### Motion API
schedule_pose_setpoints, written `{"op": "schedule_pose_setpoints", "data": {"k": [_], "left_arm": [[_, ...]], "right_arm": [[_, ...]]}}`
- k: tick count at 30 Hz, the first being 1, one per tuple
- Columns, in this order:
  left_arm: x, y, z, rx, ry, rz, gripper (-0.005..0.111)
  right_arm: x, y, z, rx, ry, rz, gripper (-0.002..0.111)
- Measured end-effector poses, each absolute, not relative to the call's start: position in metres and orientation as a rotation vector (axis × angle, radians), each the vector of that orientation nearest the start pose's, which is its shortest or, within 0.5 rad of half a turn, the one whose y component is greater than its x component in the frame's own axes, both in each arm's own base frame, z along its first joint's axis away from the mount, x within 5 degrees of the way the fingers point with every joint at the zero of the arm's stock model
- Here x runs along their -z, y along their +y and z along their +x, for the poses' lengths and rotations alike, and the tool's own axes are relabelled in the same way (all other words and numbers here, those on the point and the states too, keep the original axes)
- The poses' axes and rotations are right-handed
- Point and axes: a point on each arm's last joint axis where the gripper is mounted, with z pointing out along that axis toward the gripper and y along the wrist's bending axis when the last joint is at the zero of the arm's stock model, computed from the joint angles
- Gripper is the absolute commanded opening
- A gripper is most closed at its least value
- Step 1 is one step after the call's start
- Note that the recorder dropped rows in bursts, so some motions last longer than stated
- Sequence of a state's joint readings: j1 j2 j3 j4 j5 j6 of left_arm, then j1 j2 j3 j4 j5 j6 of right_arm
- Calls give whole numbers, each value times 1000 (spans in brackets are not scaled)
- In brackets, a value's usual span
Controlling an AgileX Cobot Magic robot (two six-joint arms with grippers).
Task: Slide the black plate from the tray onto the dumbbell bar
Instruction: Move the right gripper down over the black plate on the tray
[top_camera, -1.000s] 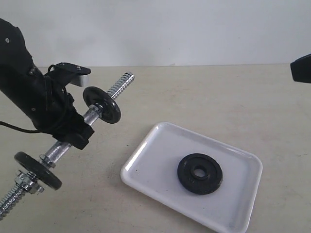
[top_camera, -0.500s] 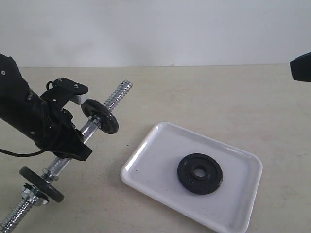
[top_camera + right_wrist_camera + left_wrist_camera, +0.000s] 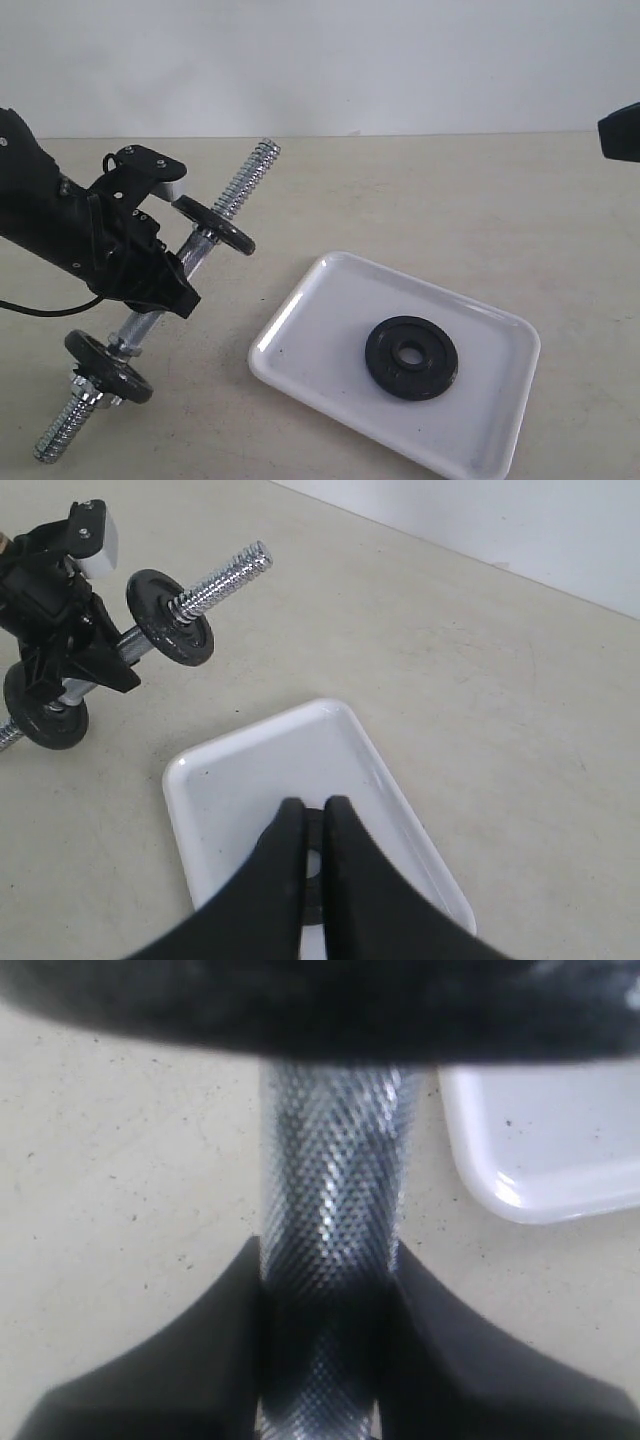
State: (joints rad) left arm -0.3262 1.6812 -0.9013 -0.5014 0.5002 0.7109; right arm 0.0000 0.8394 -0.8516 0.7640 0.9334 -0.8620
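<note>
Clamping the knurled middle of the dumbbell bar (image 3: pixel 330 1160), the left gripper (image 3: pixel 165 285) is holding it tilted, one threaded end raised, left of the tray (image 3: pixel 320 300). The right gripper (image 3: pixel 312 825) is hanging well apart from the tray, fingers pressed together on nothing. The black plate (image 3: pixel 411 357) is lying flat inside the tray.

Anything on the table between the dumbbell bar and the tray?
Nothing: only bare table between the dumbbell bar and the tray, in the exterior view.
</note>
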Motion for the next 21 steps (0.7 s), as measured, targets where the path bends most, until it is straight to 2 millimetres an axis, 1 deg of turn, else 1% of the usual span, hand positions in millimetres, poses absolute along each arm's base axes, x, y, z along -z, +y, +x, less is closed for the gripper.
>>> {"op": "schedule_pose_setpoints", "data": {"k": [6, 11, 14, 15, 17, 18, 21], "left_arm": [[-176, -120, 290, 334, 2563, 849, 4], [-176, -120, 290, 332, 2560, 857, 4], [-176, -120, 290, 332, 2560, 857, 4], [-176, -120, 290, 332, 2560, 857, 4], [-176, -120, 290, 332, 2559, 860, 4], [-176, -120, 290, 332, 2559, 860, 4], [-176, -120, 290, 332, 2559, 865, 4]], "right_arm": [[-360, 50, 148, -461, 2037, -643, 3], [-362, 51, 148, -522, 2040, -563, 3], [-361, 52, 149, -540, 2050, -540, 7], [-361, 52, 150, -543, 2052, -539, 11], [-359, 52, 154, -546, 2064, -547, 25], [-357, 52, 156, -551, 2075, -546, 37], [-350, 52, 165, -570, 2113, -547, 86]]}}
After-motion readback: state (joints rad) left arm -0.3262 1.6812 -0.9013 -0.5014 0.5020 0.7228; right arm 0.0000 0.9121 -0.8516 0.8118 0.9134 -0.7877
